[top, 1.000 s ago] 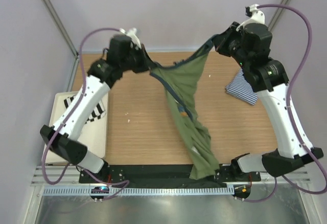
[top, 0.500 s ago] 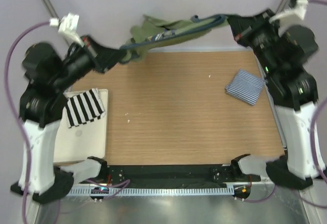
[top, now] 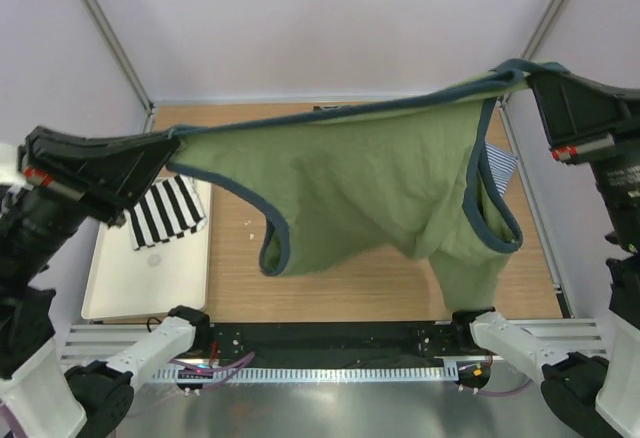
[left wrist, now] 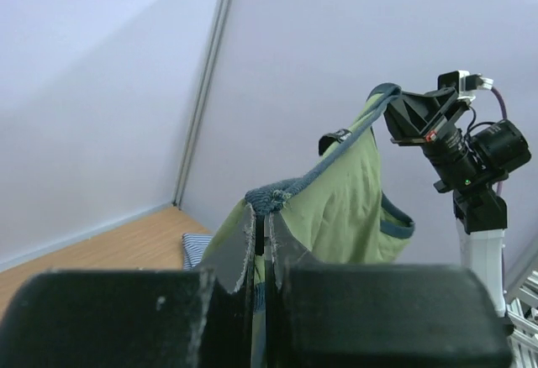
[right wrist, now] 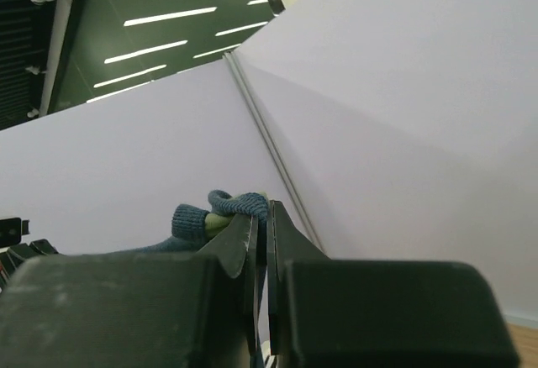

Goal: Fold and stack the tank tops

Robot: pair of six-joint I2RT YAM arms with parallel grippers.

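Note:
The olive green tank top (top: 370, 188) with navy trim hangs spread in the air above the table, stretched between both grippers. My left gripper (top: 172, 148) is shut on its left strap, whose trim bunches at the jaws (left wrist: 261, 217). High at the right, my right gripper (top: 530, 73) is shut on the other strap, with the blue trim (right wrist: 220, 210) folded over its fingertips (right wrist: 262, 212). The navy-and-white striped tank top (top: 500, 163) lies folded on the table at the right, mostly hidden behind the green one.
A white tray (top: 130, 278) sits on the table's left side with a black-and-white striped cloth (top: 165, 213) on its top edge. Grey walls close the table on three sides. The arm bases (top: 330, 343) line the near edge.
Both arms have swung up and apart. The green tank top, which hung bunched and twisted down to the near edge, is now lifted off the table and pulled out wide.

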